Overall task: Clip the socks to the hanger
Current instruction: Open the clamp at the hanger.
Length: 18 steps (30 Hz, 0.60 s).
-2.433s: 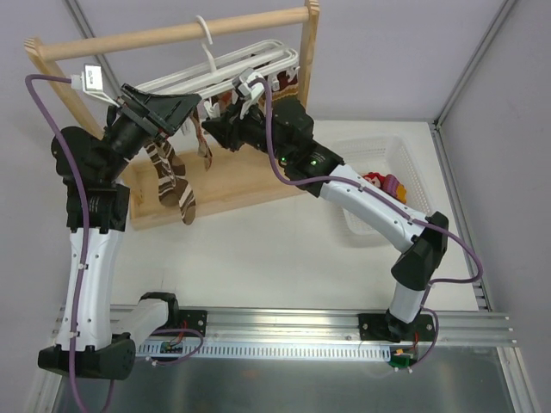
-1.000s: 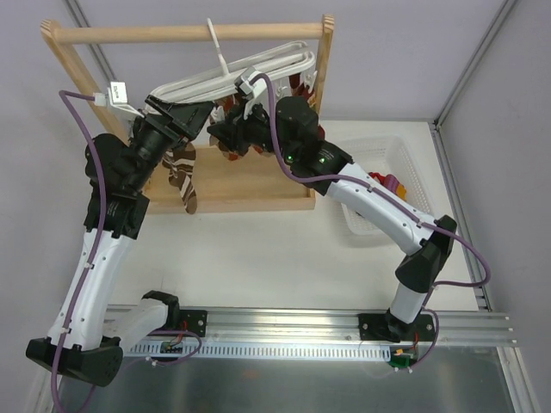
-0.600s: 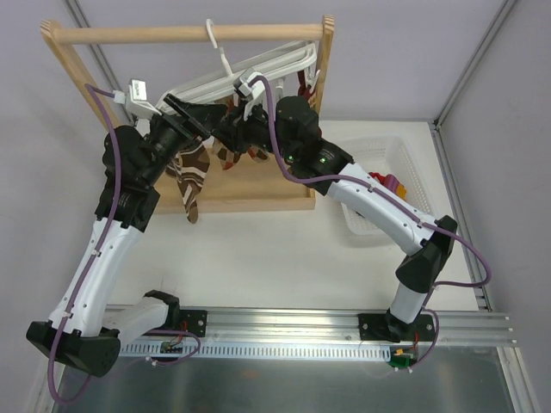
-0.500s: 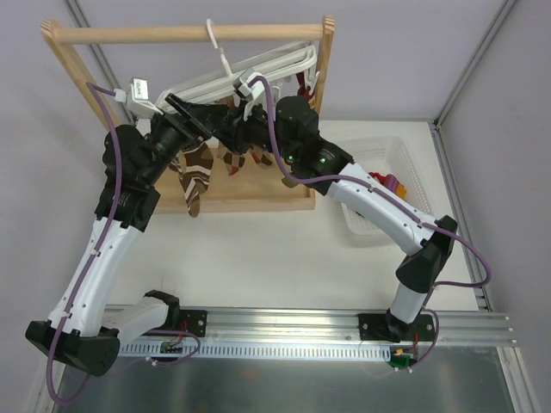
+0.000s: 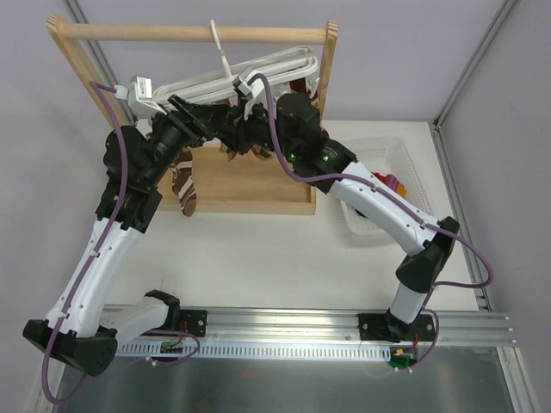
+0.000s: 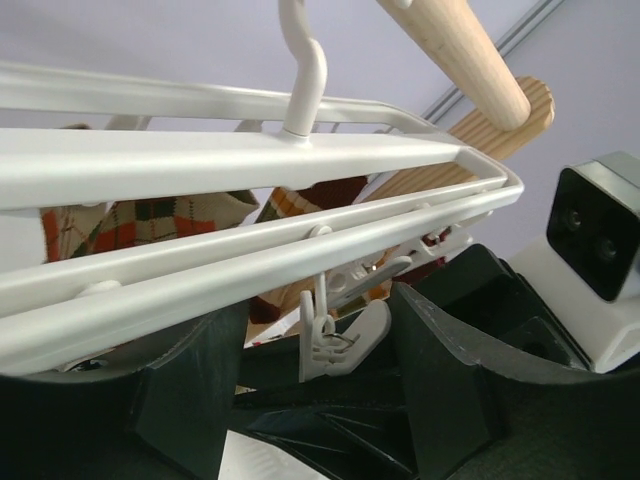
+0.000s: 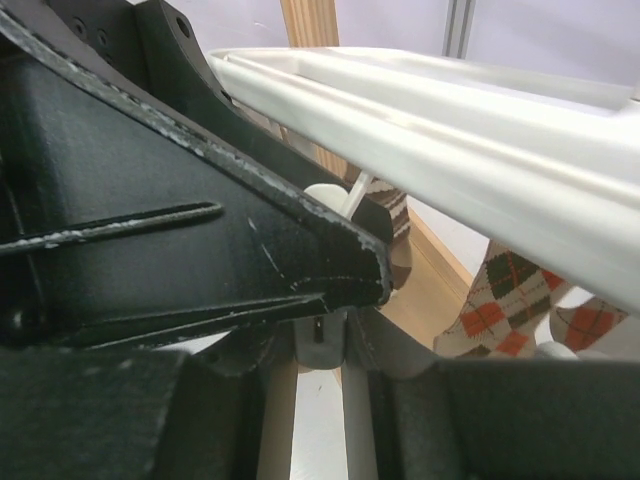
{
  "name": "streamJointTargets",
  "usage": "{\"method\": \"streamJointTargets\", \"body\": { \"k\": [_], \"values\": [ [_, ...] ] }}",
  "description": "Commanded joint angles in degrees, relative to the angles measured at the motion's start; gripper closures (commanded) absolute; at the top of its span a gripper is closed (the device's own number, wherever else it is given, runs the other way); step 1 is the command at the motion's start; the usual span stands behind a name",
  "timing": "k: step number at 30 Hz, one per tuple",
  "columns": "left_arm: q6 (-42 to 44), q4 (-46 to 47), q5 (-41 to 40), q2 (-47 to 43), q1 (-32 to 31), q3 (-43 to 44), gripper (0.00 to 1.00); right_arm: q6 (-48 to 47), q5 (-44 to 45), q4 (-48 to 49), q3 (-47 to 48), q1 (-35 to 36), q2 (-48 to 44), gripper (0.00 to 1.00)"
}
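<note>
The white hanger [image 5: 258, 70] hangs by its hook from the wooden rack's top bar. A brown-white wavy sock [image 5: 182, 185] and brown argyle socks [image 5: 244, 148] dangle under it. My left gripper [image 5: 205, 119] is open under the rails [image 6: 200, 160], its fingers [image 6: 440, 370] on either side of a white clip [image 6: 335, 340] without touching it. My right gripper [image 5: 231, 131] faces it and is shut on a clip [image 7: 320, 335]. An argyle sock [image 7: 500, 290] hangs to its right. The red and magenta socks [image 5: 385, 182] lie in the basket.
The wooden rack [image 5: 258, 194] stands at the back left, its top bar [image 5: 189, 33] above both grippers. A white plastic basket [image 5: 405, 163] sits at the right. The right wrist camera [image 6: 600, 240] is close to my left gripper.
The rack and hanger have shifted right, and the rack has turned. My left arm has swung right and down under the hanger, beside the right gripper. The wavy sock has swung a little.
</note>
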Motion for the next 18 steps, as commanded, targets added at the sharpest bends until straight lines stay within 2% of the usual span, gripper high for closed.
{"method": "streamJointTargets", "body": {
  "k": [1, 5, 9, 13, 18],
  "values": [
    [2.9, 6.0, -1.9, -0.6, -0.9, 0.1, 0.42, -0.5, -4.8, -3.2, 2.3, 1.7, -1.8, 0.89],
    [2.8, 11.8, -2.0, -1.7, -1.1, -3.7, 0.41, -0.4, -4.8, -4.4, 3.0, 1.7, -1.8, 0.89],
    [2.7, 12.8, -2.3, -1.4, -1.3, -4.2, 0.42, -0.8, -4.7, -5.3, 3.3, 1.6, -1.8, 0.89],
    [2.5, 13.7, -3.1, -1.5, -1.5, -5.1, 0.48, -1.0, -4.5, -5.5, 3.3, 1.6, -1.8, 0.89],
    [2.4, 14.5, -4.2, -2.0, -1.9, -6.1, 0.50, -1.2, -4.3, -6.0, 3.5, 1.6, -1.8, 0.89]
  ]
}}
